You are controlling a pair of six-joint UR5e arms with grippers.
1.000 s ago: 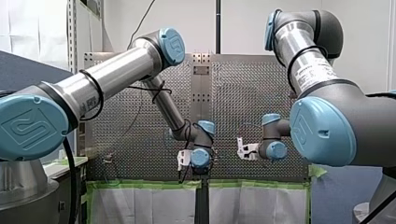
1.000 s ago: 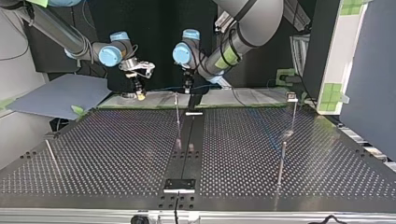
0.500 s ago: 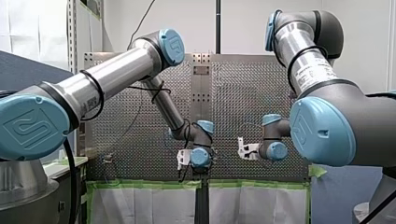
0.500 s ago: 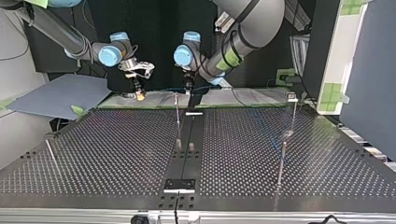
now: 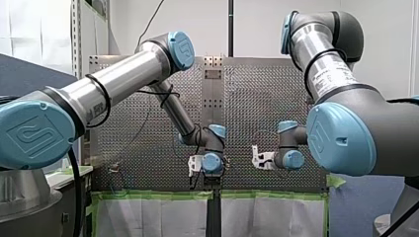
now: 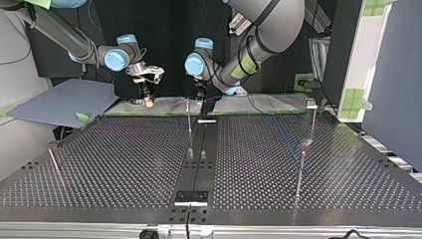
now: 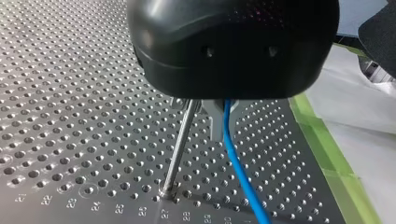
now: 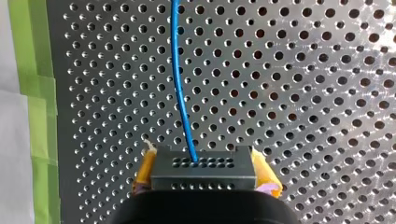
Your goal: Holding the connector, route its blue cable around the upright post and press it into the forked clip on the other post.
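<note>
Right claw [image 8: 204, 173]: yellow pads [image 8: 145, 170] pressed against the two ends of the dark connector [image 8: 204, 167], pinching it. Connector sits level and low over the perforated worktop [image 8: 303, 93], near the green tape [image 8: 32, 70] at its edge.

Blue cable [image 8: 176, 84]: leaves the middle of the connector's face and runs straight ahead of the right claw in a shallow bow, long axis roughly along the tape edge.

Left claw [image 7: 210, 116]: the cable comes out from under its black housing and drops to the worktop. Cannot tell whether this claw is clamped on the cable or only beside it.

Key relation: in the left wrist view the cable lies just beside the upright post [image 7: 180, 149], on the tape side of it, apparently not touching. No wrap around the post yet.

Forked clip [image 6: 310, 103]: on top of its thin post [image 6: 313, 122] at the top view's right, well apart from both claws. My left arm is the nearer one.

Judgement: routing is at an early stage. The next move should carry the cable round the upright post, then out towards the clip.
</note>
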